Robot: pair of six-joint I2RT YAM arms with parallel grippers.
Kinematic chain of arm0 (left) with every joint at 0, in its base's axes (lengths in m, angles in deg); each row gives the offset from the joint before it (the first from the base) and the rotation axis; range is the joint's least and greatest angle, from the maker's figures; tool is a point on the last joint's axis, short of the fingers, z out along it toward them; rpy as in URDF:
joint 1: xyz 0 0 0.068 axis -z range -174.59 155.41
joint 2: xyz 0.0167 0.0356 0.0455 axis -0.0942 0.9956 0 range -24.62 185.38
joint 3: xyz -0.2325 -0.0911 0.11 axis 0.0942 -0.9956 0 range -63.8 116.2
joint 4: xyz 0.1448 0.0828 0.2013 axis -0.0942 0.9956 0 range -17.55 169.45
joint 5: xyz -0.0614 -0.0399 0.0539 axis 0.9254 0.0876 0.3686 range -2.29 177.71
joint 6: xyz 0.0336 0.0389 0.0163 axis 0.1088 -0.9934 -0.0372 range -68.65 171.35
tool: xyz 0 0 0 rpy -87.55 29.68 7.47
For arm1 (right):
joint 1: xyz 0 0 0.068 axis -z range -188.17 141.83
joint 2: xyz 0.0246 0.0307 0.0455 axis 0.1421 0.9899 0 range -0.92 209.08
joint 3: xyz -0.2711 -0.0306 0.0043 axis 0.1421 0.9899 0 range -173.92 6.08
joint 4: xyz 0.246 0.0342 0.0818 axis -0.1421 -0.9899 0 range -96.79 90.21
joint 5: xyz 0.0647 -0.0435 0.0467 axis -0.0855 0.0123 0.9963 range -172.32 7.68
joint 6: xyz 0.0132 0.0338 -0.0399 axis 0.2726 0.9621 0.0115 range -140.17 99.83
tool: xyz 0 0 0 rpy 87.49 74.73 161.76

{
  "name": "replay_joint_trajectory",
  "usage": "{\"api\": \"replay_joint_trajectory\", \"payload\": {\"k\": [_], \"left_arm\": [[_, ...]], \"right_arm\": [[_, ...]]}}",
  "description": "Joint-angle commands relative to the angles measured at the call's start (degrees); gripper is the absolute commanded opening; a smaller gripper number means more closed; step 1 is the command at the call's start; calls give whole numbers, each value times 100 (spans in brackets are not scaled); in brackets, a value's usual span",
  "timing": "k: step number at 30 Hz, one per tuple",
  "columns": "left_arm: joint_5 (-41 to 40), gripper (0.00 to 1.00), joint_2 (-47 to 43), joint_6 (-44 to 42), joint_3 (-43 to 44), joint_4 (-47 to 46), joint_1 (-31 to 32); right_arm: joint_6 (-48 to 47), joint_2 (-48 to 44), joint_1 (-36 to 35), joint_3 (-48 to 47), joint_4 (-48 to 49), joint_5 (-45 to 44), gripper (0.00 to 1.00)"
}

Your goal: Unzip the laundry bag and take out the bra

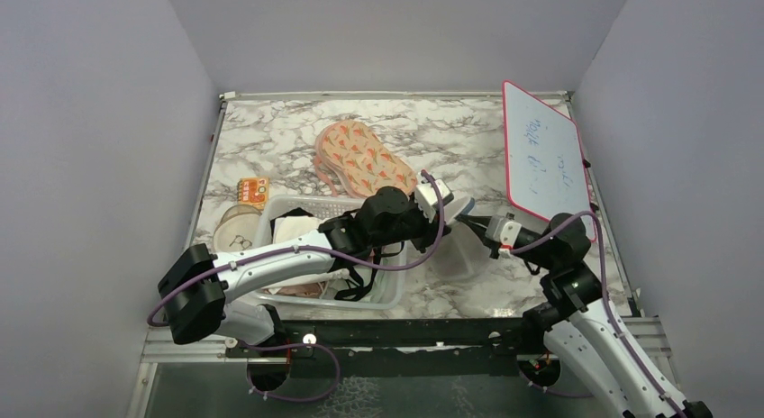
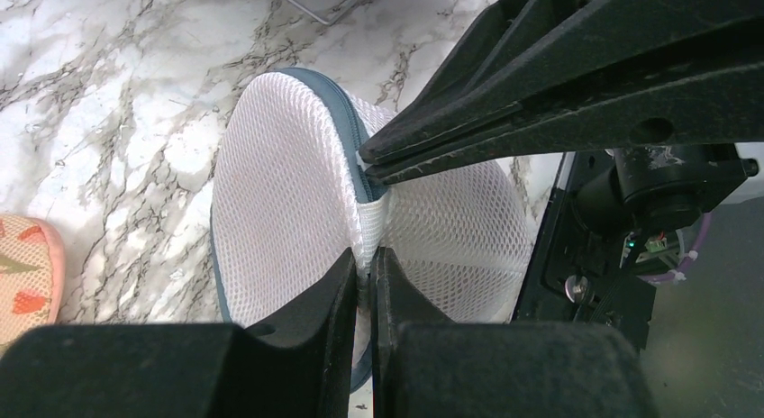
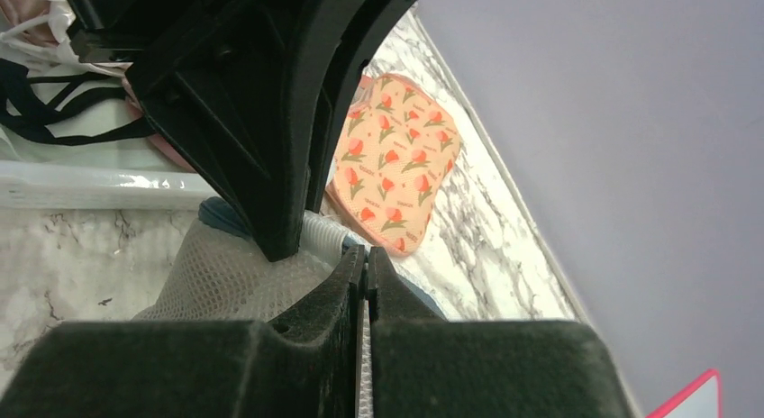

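The laundry bag [image 1: 458, 254] is a white mesh cylinder with grey-blue piping, held up above the marble table right of the basket. It fills the left wrist view [image 2: 279, 211] and shows in the right wrist view [image 3: 225, 274]. My left gripper [image 1: 443, 213] is shut on a pinched fold of its mesh [image 2: 368, 260]. My right gripper [image 1: 467, 223] is shut on the bag's seam next to the piping [image 3: 365, 256]; its tips enter the left wrist view [image 2: 369, 166] from the upper right. The two grippers meet tip to tip on the bag. The dark red bra is hidden.
A white plastic basket [image 1: 387, 292] with a pink garment and black straps stands under my left arm. A floral pouch [image 1: 365, 157] lies behind it. A whiteboard [image 1: 545, 157] leans at the right. An orange item [image 1: 253, 189] and a round container [image 1: 239, 227] sit at the left.
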Motion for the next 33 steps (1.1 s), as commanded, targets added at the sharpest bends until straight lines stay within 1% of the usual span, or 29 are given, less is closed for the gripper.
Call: {"api": "replay_joint_trajectory", "payload": {"k": [1,3,6,9,11,14,16,20,22,24,26,27,28,30,31,33], "left_arm": [[33,0,-242,-87,67,-339,27],[38,0,-258,-104,59,-356,27],[11,0,-297,-243,16,-393,27],[-164,0,-411,-502,-145,-572,27],[-307,0,-531,-717,-318,-753,27],[-404,0,-729,-1031,-541,-1008,27],[-381,0,-841,-1177,-667,-1145,27],[-46,0,-990,-1506,-855,-1413,25],[146,0,-1035,-1742,-953,-1511,29],[237,0,-1051,-1974,-1055,-1586,36],[111,0,-991,-2098,-1102,-1592,36],[-17,0,-938,-2099,-1089,-1582,31],[-324,0,-883,-2006,-1058,-1532,43],[-716,11,-772,-1680,-1001,-1501,53],[-722,11,-706,-1592,-984,-1500,53],[-484,12,-560,-1427,-929,-1492,51]], "right_arm": [[414,197,-2,-159,199,-399,1],[520,236,-5,-190,202,-432,1],[987,359,-8,-308,138,-710,1],[1700,488,-8,-533,-62,-1225,1],[2204,513,-6,-644,-169,-1722,1],[2675,501,-6,-695,-242,-2266,1],[2919,514,-4,-705,-217,-2349,1],[3706,780,-8,-829,-120,-2312,1],[4252,1028,-6,-1006,-234,-2458,1],[4692,1340,-8,-1312,-577,-2576,1],[4768,1595,-1,-1589,-930,-2478,1],[4684,1658,-7,-1630,-975,-2222,1],[4514,1701,-6,-1638,-939,-1758,1],[4539,1740,-8,-1567,-610,-1450,1],[4632,1781,-8,-1526,-504,-1394,1],[4673,1914,-6,-1546,-438,-1271,1]]}}
